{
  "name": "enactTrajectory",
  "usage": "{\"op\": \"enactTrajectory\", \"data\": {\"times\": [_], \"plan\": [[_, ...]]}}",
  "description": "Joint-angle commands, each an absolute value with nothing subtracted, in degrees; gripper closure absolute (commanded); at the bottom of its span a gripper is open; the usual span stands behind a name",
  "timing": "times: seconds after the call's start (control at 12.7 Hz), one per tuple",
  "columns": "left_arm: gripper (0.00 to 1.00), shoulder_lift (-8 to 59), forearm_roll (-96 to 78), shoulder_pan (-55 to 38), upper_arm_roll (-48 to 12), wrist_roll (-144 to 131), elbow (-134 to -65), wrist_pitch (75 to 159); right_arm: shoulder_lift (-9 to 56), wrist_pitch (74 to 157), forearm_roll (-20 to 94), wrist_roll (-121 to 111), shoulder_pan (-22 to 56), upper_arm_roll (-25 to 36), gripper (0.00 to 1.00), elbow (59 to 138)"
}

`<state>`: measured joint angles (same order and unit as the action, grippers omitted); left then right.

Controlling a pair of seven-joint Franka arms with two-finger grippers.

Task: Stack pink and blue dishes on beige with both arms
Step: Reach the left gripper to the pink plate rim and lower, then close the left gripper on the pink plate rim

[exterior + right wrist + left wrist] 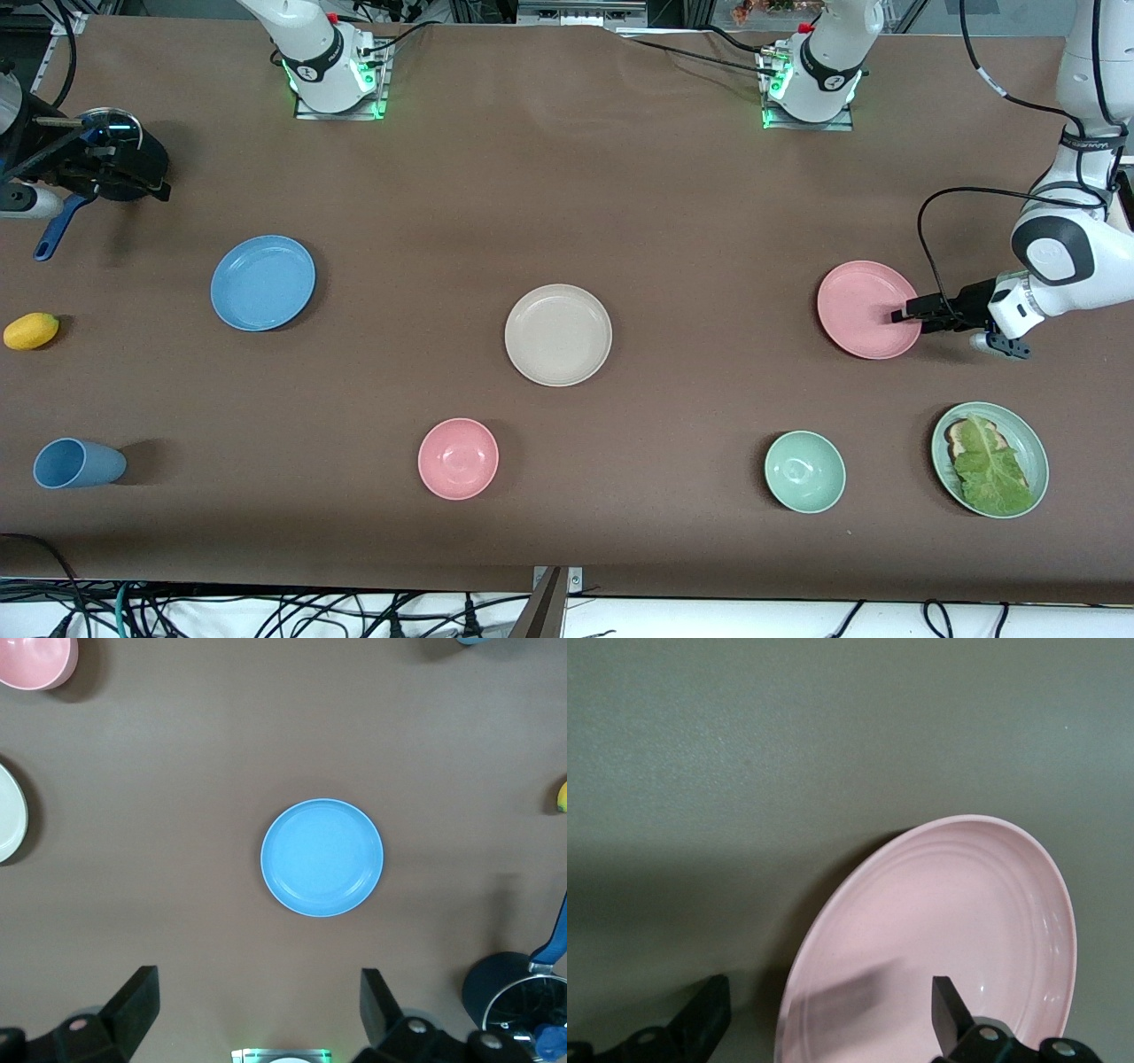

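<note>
1. Brown and faintly textured like a matte cloth, the table [567, 204] spans the whole front view and carries every dish flat on its surface.
2. White jointed shells with black bands make up both arms; the left arm [1063, 257] bends low over its own end of the table, and the right arm [306, 44] shows only at its gripper end in the front view.
3. The pink plate [866, 308] is wide, shallow, round and matte, with faint concentric rings inside (clearest in the left wrist view [948, 930]). It lies toward the left arm's end.
4. The beige plate [558, 334] has the same shape and size in plain cream, and sits at mid-table, between the pink plate and the blue one.
5. The blue plate [262, 282] is plain and matte, also seen whole in the right wrist view [322, 857], toward the right arm's end.
6. A green plate [990, 458] holds toast under a lettuce leaf, nearer the front camera than the pink plate.
7. Two deeper bowls, the pink bowl [458, 458] and the green bowl [804, 471], sit in that nearer row, well apart.
8. The left gripper [900, 315], slim and black, is at the pink plate's rim with its fingers [950, 1010] spread, one over the plate and one outside it.
9. The right gripper [257, 1014] hangs high over the table near the blue plate, fingers spread wide and holding nothing.
10. A blue cup [78, 463] lies on its side.
</note>
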<state>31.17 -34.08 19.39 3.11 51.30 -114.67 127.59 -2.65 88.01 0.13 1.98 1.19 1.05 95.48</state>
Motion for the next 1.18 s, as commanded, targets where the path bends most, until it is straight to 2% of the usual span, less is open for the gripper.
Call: {"op": "enactTrajectory", "data": {"times": [0.0,0.08,0.24,0.32,0.87,1.11], "plan": [[0.18,30.32,-36.12,19.6,3.08,53.96,-115.75,128.23,-3.69,87.1,0.88,1.93,1.23,1.14,0.0,95.62],[0.5,30.32,-36.12,19.6,3.08,54.31,-115.75,127.8,-3.69,86.75,0.88,1.93,1.23,1.14,0.0,95.62],[0.87,30.23,-36.12,20.39,3.08,54.93,-115.66,127.62,-3.69,86.75,0.88,1.93,1.23,1.14,0.0,95.62],[0.99,30.23,-36.04,20.39,3.08,54.93,-115.66,127.62,-3.69,86.75,0.88,1.93,1.23,1.14,0.0,95.62],[1.0,29.62,-35.86,20.3,3.08,56.16,-115.49,127.53,-3.69,86.66,0.88,1.93,1.23,1.06,0.0,95.62],[1.0,26.38,-34.98,19.34,2.81,53.28,-115.05,125.07,-3.96,86.31,0.88,1.93,1.23,1.05,0.0,95.62]]}}
